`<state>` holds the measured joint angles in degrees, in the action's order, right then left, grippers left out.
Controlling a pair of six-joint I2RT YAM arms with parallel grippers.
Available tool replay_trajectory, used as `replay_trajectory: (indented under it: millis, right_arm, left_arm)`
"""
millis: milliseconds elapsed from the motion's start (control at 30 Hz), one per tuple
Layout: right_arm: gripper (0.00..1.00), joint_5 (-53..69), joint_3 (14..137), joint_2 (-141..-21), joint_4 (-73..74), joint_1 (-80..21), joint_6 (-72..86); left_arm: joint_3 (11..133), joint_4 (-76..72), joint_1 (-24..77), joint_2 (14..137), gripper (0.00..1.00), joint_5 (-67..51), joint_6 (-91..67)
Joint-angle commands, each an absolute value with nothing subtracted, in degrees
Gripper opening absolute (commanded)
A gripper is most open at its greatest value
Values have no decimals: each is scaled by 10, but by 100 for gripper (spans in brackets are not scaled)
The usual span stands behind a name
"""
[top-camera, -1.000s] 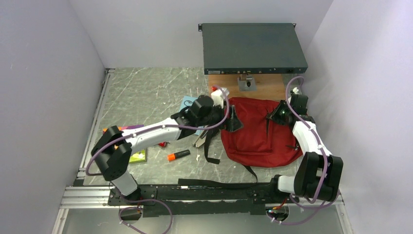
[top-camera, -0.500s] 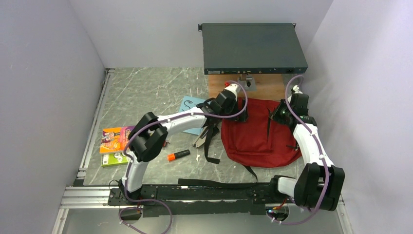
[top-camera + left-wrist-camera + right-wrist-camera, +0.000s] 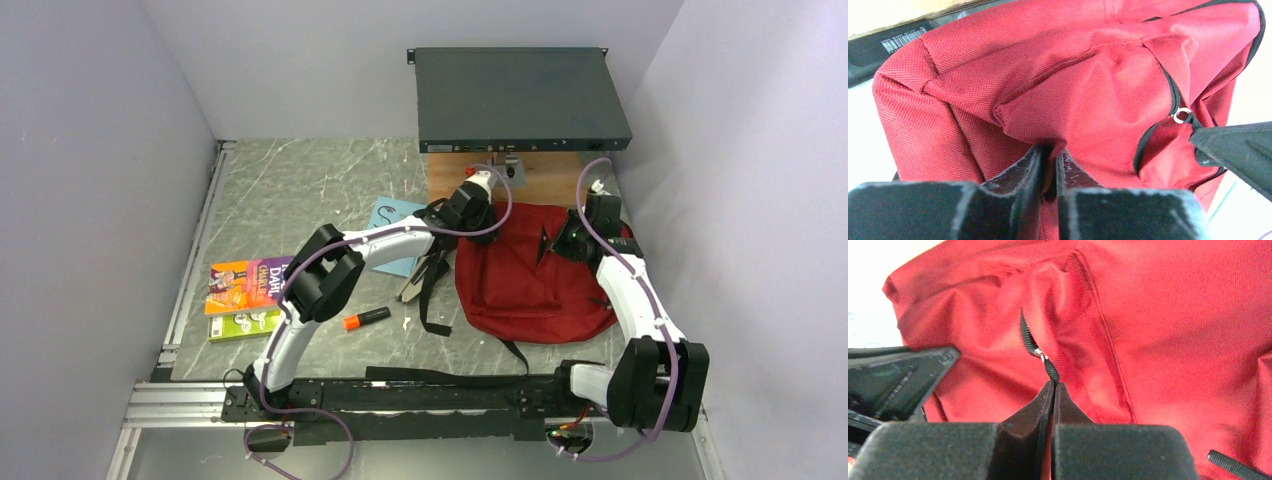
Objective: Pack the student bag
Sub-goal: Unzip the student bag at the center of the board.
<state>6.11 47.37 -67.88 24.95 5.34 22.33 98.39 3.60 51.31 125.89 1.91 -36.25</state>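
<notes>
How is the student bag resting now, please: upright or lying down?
Lying down: the student bag spreads flat across the table, its straps trailing toward the arms' bases.

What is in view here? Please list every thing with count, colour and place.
dark red soft fabric backpack: one, dark red, on the table right of centre
long black straps: several, black, trailing from the backpack's left and near sides
flat metal box: one, dark grey, far edge, over a wooden board
light blue card: one, light blue, left of the backpack
marker pen: one, orange and black, centre
books: two, purple-orange and green, left side
left gripper: one, black, shut on a backpack fold
right gripper: one, black, shut on the black zipper pull
</notes>
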Motion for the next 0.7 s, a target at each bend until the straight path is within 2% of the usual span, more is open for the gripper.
replay_trajectory:
  millis: [0,67,400,500,667]
  right_arm:
    - [0,22,459,-687,277,53,250]
    - [0,24,451,-689,280,53,257]
    - [0,89,405,-677,294,42,286]
    - [0,93,438,-684,276,42,267]
    - [0,111,463,-702,285,33,286]
  left_arm:
    - [956,-39,487,1268,5,-30,-421]
    - [950,-59,483,1269,0,-42,-431]
    - [909,-199,478,1279,0,-147,-531]
    - [907,-202,481,1269,0,-173,-511]
    - [887,-151,491,1222,0,-132,-438]
